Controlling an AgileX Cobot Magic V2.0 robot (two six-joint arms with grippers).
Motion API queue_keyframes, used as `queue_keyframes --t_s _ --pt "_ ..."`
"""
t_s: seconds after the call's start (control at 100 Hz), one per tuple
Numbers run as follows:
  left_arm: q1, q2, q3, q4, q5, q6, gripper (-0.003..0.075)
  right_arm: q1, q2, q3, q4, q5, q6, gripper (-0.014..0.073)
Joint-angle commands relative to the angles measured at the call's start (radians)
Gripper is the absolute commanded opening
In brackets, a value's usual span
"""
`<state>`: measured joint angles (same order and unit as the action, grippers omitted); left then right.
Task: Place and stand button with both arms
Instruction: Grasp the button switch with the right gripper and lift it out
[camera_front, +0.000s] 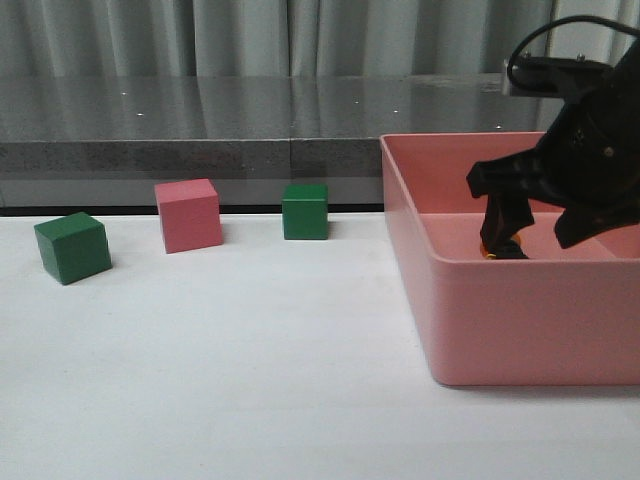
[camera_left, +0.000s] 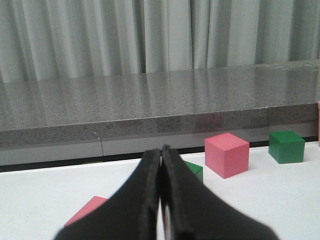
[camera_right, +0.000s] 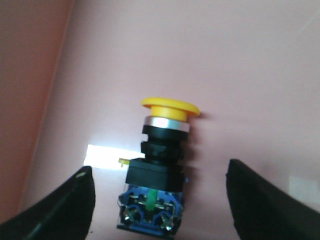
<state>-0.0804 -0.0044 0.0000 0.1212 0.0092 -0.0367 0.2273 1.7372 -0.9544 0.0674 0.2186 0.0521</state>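
Observation:
The button (camera_right: 159, 165) has a yellow cap, silver collar, black body and blue base. It lies on its side on the floor of the pink bin (camera_right: 235, 60). My right gripper (camera_right: 160, 172) is open, with one finger on each side of the button's base, apart from it. In the front view the right gripper (camera_front: 505, 243) reaches down into the bin (camera_front: 530, 320), and only an orange-yellow speck of the button (camera_front: 488, 256) shows over the rim. My left gripper (camera_left: 161, 152) is shut and empty, well above the white table; it is outside the front view.
A green cube (camera_front: 72, 247), a pink cube (camera_front: 188, 214) and a second green cube (camera_front: 305, 211) stand on the white table left of the bin. The left wrist view shows a pink cube (camera_left: 226, 154), green cubes (camera_left: 286, 146) and a grey ledge (camera_left: 150, 100).

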Motion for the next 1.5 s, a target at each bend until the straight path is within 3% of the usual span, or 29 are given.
queue_keyframes --t_s 0.0,0.14,0.31,0.38,0.59,0.82,0.99,1.15,1.32,1.49 --pt "0.001 -0.032 0.046 -0.006 -0.080 -0.009 -0.0020 0.000 -0.019 -0.033 -0.001 -0.055 -0.005 0.0545" --pt "0.001 -0.032 0.046 -0.006 -0.080 -0.009 -0.0020 0.000 -0.005 -0.033 -0.001 -0.039 -0.005 0.0511" --pt "0.001 -0.032 0.046 -0.006 -0.080 -0.009 -0.0020 0.000 -0.005 -0.033 -0.001 -0.007 -0.005 0.0225" --pt "0.001 -0.032 0.046 -0.006 -0.080 -0.009 -0.0020 0.000 -0.005 -0.033 -0.001 0.004 -0.005 0.0146" --pt "0.001 -0.032 0.046 -0.006 -0.080 -0.009 -0.0020 0.000 -0.037 -0.068 -0.001 0.081 -0.005 0.0129" --pt "0.001 -0.032 0.046 -0.006 -0.080 -0.009 -0.0020 0.044 -0.176 -0.261 -0.001 0.262 -0.042 0.0129" --pt "0.001 -0.032 0.046 -0.006 -0.080 -0.009 -0.0020 0.168 -0.194 -0.460 0.032 0.412 -0.226 0.0129" --pt "0.001 -0.032 0.046 -0.006 -0.080 -0.009 -0.0020 0.271 -0.135 -0.607 0.190 0.487 -0.455 0.0129" --pt "0.001 -0.032 0.046 -0.006 -0.080 -0.009 -0.0020 0.336 -0.010 -0.683 0.359 0.523 -0.741 0.0129" --pt "0.001 -0.032 0.046 -0.006 -0.080 -0.009 -0.0020 0.392 0.124 -0.696 0.381 0.556 -1.011 0.0129"
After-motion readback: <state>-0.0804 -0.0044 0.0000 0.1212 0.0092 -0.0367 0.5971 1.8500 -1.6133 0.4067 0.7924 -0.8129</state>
